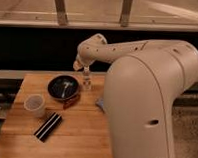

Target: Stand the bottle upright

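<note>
The bottle (86,84) appeared upright on the wooden table (79,137), just right of the dark bowl (63,87). The gripper (86,72) sat directly at its top; whether it was clamping the bottle could not be determined. Judged outstanding: confirm stability, then withdraw.

My big arm (146,101) hides the right side of the surface (79,140). The end effector (86,73) sits just above the bottle (86,85), past the bowl (63,87); I cannot tell if they touch. A blue thing (99,104) peeks out from behind the arm. The bottom edge cuts off the surface.
</note>
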Controlling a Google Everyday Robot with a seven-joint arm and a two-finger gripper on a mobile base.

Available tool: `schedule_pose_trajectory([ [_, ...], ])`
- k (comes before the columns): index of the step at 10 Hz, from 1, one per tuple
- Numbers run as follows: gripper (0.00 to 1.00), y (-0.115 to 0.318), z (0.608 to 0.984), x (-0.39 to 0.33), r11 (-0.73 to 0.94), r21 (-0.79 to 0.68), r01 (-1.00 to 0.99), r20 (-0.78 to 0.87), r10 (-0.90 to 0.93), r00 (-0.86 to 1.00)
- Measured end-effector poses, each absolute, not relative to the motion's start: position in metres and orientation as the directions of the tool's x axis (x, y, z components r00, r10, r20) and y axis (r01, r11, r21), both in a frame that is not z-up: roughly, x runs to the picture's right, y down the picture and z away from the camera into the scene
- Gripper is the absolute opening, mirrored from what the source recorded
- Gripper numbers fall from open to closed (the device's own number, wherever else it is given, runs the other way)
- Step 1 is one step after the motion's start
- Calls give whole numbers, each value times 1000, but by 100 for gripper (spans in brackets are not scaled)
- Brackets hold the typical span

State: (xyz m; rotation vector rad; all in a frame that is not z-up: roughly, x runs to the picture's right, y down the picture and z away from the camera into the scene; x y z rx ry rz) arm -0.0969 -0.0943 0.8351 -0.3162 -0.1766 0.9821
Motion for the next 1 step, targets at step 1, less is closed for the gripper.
schedule_pose_trajectory([
  [1, 53, -93, 834, -98, 520, -353, -778, 2, 832, 555],
])
